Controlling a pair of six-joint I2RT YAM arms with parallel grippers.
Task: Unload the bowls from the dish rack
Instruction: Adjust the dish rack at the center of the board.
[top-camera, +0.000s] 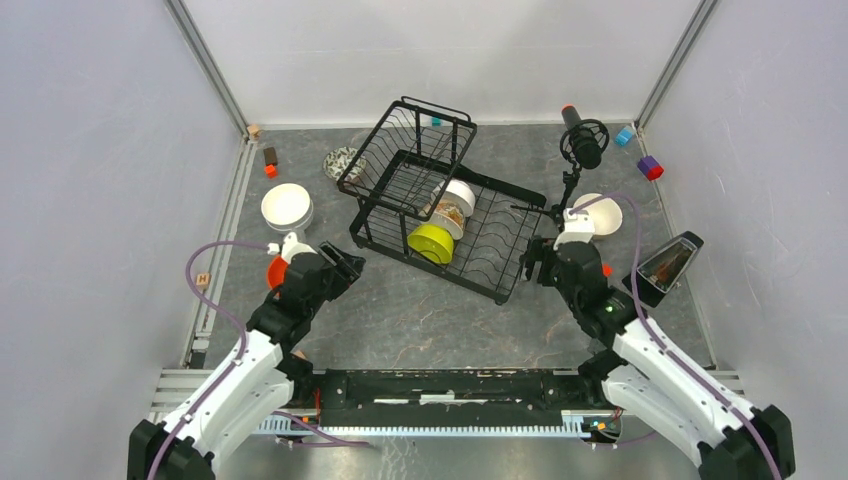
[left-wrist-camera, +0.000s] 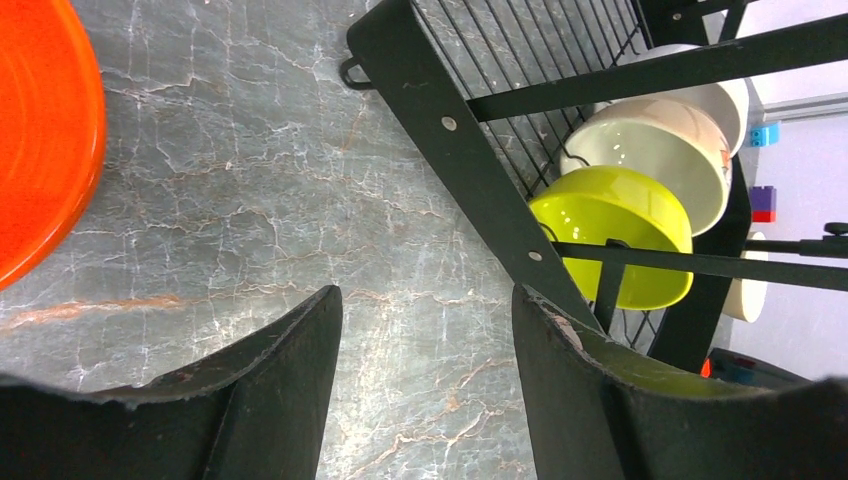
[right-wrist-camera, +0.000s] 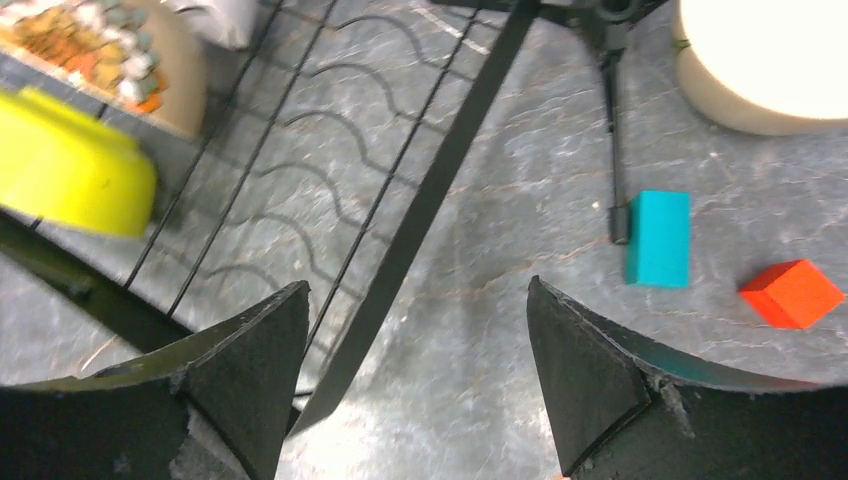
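Jaws spread, flanking the dish rack.

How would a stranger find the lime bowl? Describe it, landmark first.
Start at the black wire dish rack in the middle of the table. In its lower tray, bowls stand on edge in a row. The lime green bowl is the end one towards the near edge; those behind it are pale or speckled.

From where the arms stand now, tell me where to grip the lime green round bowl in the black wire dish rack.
Probably its upper rim, from above. The lime green bowl stands on edge in the black wire dish rack's lower tray, a cream bowl close behind it and frame bars crossing its near side.
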